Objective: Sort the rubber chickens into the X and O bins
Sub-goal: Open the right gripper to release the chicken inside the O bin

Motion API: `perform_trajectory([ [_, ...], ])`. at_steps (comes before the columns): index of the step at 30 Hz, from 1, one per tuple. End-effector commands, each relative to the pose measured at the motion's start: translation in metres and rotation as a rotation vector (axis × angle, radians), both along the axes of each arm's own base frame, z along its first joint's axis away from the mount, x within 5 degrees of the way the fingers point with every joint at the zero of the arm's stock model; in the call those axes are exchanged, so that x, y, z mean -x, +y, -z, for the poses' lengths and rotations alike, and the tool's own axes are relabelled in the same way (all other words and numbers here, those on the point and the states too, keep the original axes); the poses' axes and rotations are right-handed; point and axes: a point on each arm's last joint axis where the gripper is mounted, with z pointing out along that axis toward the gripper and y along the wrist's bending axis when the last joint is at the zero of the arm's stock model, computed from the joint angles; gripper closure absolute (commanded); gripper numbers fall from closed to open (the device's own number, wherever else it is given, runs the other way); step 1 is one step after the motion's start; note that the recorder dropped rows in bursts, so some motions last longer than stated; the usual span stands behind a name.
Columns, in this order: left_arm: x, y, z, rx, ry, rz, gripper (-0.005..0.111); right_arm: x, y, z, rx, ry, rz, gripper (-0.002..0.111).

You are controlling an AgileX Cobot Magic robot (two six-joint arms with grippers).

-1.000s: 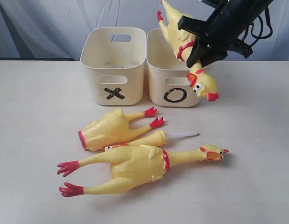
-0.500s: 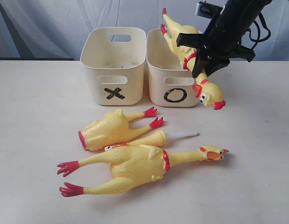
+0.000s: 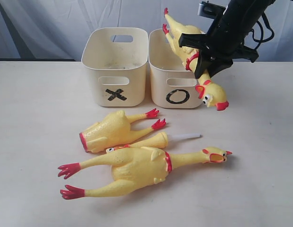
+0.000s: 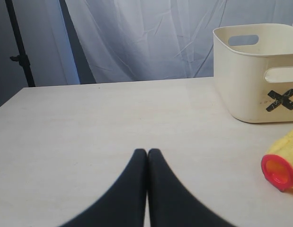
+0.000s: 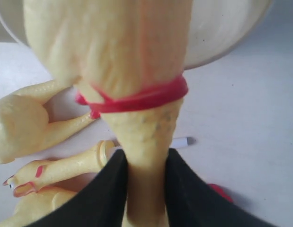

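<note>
My right gripper clamps a whole rubber chicken by the neck above the O bin, upper right. My left gripper is pinched together.

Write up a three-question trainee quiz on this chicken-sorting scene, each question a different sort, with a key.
1. True or false: the left gripper has its jaws shut on nothing.
2. On the right gripper, the jaws close on which part of the lifted chicken? A feet; B neck; C comb.
3. Fill in: the bin nearest the lifted chicken is marked ___.
Key: 1 true; 2 B; 3 O.
</note>
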Motion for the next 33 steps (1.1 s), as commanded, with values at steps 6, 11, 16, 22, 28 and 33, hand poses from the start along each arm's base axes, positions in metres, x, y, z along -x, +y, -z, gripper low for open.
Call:
perform_trajectory([
  [6, 0.000, 0.000, -0.001, 0.011, -0.016, -0.002, 0.107, -0.001, -0.001, -0.004, 0.002, -0.019, 0.000, 0.062],
  [11, 0.000, 0.000, -0.001, 0.011, -0.016, -0.002, 0.107, -0.001, -0.001, -0.004, 0.002, -0.019, 0.000, 0.062],
  [16, 0.000, 0.000, -0.001, 0.011, -0.016, -0.002, 0.107, -0.001, -0.001, -0.004, 0.001, -0.019, 0.000, 0.062],
  [22, 0.000, 0.000, -0.001, 0.011, -0.016, -0.002, 0.107, -0.003, 0.003, -0.011, -0.041, -0.048, 0.009, 0.062],
  [28, 0.000, 0.000, -0.001, 0.011, -0.016, -0.002, 0.107, -0.006, 0.005, -0.024, -0.064, -0.081, 0.011, 0.062],
  [33, 0.000, 0.000, -0.001, 0.011, -0.016, -0.002, 0.107, -0.008, 0.003, -0.035, -0.056, -0.107, 0.042, 0.062],
])
